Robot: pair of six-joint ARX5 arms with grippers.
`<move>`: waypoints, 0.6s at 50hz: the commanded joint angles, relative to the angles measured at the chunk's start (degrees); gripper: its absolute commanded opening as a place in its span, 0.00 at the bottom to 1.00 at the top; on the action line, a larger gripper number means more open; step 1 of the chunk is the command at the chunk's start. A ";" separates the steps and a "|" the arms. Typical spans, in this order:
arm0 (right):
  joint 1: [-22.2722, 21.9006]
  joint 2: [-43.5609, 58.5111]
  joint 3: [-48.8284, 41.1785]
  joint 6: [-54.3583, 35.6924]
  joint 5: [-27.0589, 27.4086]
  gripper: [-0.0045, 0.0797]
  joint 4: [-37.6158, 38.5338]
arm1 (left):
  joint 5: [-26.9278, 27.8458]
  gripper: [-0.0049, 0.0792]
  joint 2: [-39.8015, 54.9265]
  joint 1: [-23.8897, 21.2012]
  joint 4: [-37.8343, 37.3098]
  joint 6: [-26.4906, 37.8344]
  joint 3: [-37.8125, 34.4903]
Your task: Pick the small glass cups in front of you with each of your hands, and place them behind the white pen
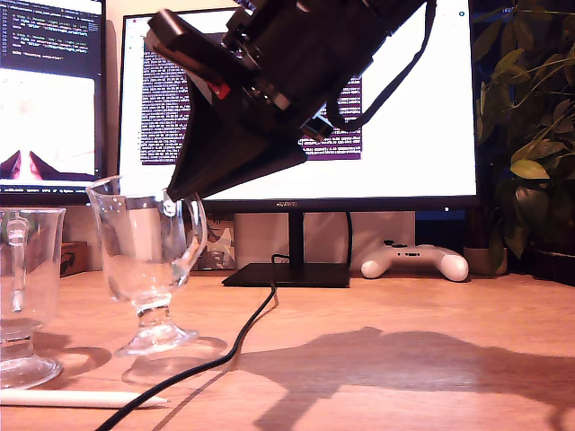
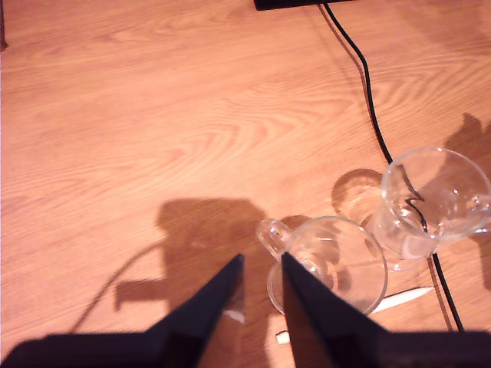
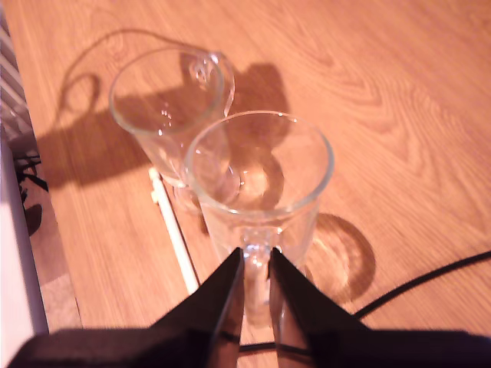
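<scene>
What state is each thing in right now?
Held cup: empty, tilted, gripped by my second gripper.
Other cup: empty, upright, ungripped.
Pen: lying flat.
My first gripper: slightly open, empty.
Monitor: on.

The exterior view sits low, almost at desk [image 1: 431, 359] level, facing the monitor [image 1: 395, 99], very close to two glass cups [image 1: 148, 260] and the white pen [image 1: 81, 398]. Both wrist views look steeply down past dark jaws onto the wooden desk. All three views share the cups, pen and black cable [image 1: 238, 337]
</scene>
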 commanded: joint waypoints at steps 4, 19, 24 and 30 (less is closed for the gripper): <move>0.15 -1.64 -2.03 0.76 -1.18 0.04 1.86 | 0.15 0.22 -0.17 0.11 0.20 0.24 -0.20; 0.15 -1.53 -2.49 1.16 -1.18 0.04 3.39 | 0.17 0.22 -0.17 0.11 0.17 0.22 -0.20; 0.15 -1.01 -2.49 1.40 -1.18 0.04 3.30 | 0.15 0.22 -0.17 0.11 0.13 0.22 -0.20; 0.15 0.07 -2.49 2.67 -1.18 0.05 2.56 | 0.17 0.22 -0.17 0.11 -0.07 0.20 -0.20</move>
